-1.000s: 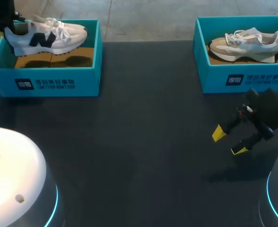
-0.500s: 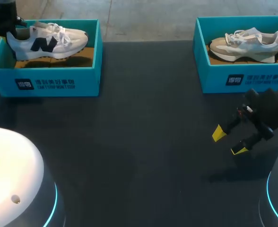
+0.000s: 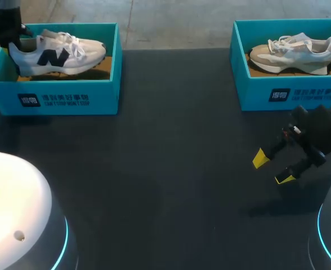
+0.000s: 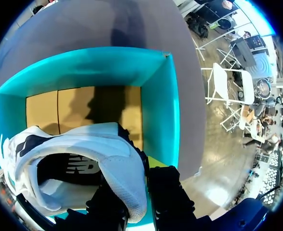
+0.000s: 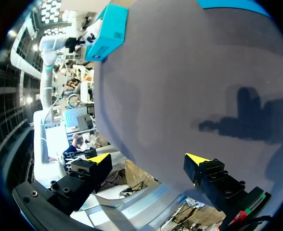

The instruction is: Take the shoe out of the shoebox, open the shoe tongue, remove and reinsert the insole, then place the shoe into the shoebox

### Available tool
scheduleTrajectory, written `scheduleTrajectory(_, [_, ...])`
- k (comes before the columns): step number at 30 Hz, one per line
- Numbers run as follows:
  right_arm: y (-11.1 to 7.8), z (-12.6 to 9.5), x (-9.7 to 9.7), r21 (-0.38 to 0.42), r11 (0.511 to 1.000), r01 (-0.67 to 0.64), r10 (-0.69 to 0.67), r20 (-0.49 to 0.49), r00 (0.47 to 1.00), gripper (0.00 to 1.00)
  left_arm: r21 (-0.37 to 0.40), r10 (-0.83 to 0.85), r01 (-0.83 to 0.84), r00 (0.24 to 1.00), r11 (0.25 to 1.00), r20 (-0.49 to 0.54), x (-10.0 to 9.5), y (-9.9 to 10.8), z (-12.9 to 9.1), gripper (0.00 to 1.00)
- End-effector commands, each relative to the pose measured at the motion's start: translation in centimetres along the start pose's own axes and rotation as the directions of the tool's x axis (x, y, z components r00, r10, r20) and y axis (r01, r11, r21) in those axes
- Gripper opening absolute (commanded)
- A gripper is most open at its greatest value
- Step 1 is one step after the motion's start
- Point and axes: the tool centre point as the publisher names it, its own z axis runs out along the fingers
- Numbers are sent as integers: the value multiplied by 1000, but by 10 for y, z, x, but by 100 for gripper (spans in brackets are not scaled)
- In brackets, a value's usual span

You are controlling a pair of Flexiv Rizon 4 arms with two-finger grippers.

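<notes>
Left arm: the left gripper (image 3: 8,35) sits at the far outer corner of the left shoebox (image 3: 58,97), a teal open-topped carton at the far left of the table (image 3: 165,163). It is clenched on the heel of the white sneaker (image 3: 58,50). The left wrist view confirms this. One black finger sits inside the heel opening and the other finger (image 4: 169,197) presses the outside of the heel, so the heel wall is pinched between them at the left gripper (image 4: 136,190).

White sneaker (image 4: 83,159): it has a navy side logo and white laces. It is held upright, sole down, inside the left shoebox (image 4: 160,110), lengthwise, with its toe pointing toward the middle of the table. The lower edge of the sole shows above the box's near wall, held up off the cardboard floor (image 4: 74,106). Part of that floor shows bare ahead of the shoe.

Right arm: the right gripper (image 3: 273,169) hangs above bare table on the right side, in front of the right shoebox (image 3: 289,93) and apart from it. In the right wrist view the right gripper (image 5: 148,159) is released, its yellow tips spread wide with nothing between them, and its shadow falls on the table (image 5: 180,86).

Right shoebox: teal and open-topped, it holds a grey sneaker (image 3: 292,53) lying lengthwise, with no gripper on it.
</notes>
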Motion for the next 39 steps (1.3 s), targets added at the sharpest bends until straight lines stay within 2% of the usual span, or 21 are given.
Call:
scheduleTrajectory(1, [-1,1,0,-2,1000,-1,1,2,1000,100,-18,-2,2,1000,1000,11,4,-14,-11,0])
scheduleTrajectory(7, [-1,1,0,-2,1000,-1,1,2,1000,100,-27,27,-26,1000,999,12,6,-29,-14,0])
scheduleTrajectory(20, [-1,1,0,-2,1000,-1,1,2,1000,100,-20,76,-76,997,997,-1,3,-51,-2,0])
scheduleTrajectory(29, [-1,1,0,-2,1000,-1,1,2,1000,100,-12,78,-78,997,997,-9,1,-53,0,0])
scheduleTrajectory(39, [-1,1,0,-2,1000,-1,1,2,1000,100,10,45,-45,999,999,1,5,-43,4,0])
